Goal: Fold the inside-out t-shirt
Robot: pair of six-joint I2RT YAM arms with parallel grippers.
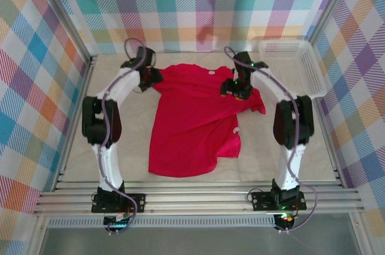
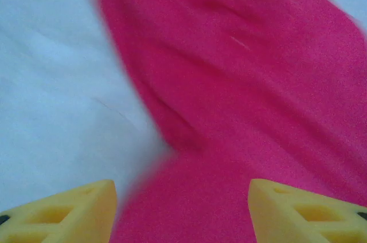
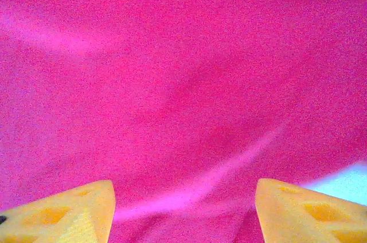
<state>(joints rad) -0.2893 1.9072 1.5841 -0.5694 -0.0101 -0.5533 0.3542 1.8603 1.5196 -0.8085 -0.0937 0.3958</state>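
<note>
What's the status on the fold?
Left end effector open, right end effector open. Red fabric t-shirt spread out, unfolded. White mesh basket apart at right.

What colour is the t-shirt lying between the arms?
The t-shirt is plain crimson red; top external view shows it best.

Even light; wrist close-ups perhaps motion-blurred

No readable text, brand, number. White tag (image 1: 211, 73) on inside-out t-shirt (image 1: 192, 129): too small to read.
</note>
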